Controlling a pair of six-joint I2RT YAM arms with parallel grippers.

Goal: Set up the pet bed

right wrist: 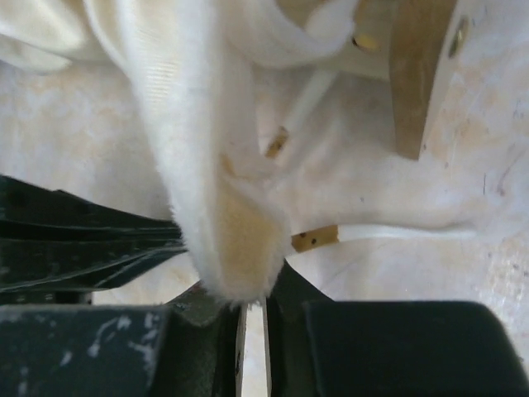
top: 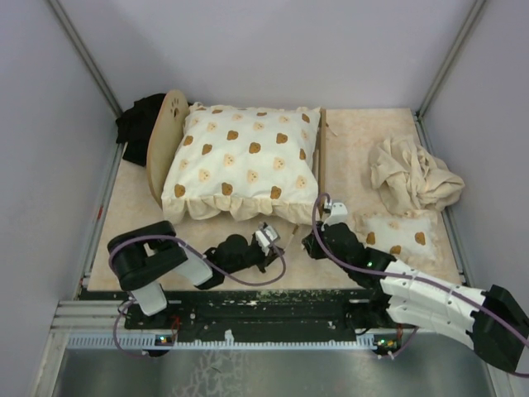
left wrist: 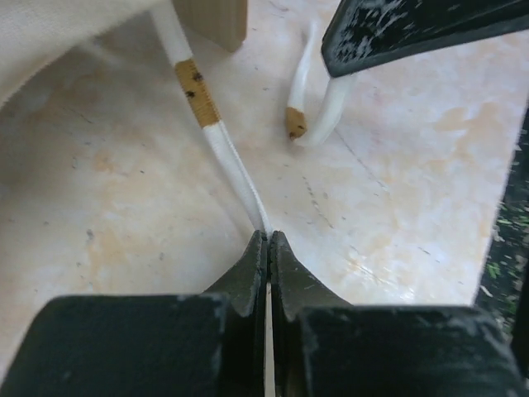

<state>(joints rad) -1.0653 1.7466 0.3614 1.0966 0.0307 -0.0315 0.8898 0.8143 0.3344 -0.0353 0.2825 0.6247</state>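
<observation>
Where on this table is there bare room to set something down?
Bare: the table strip between the pet bed and the crumpled cloth, and the near-left corner between bed and left arm. Crowded: in front of the bed, where the left gripper and right gripper sit close together.

Lighting: bright, even, diffuse from overhead; soft shadow under cushion (top: 248, 161) in top view; wrist views close-range, frill (right wrist: 198, 149) washed-out and blurred, white tie (left wrist: 221, 149) sharp, left gripper (left wrist: 269, 237) dark, soft-edged.
</observation>
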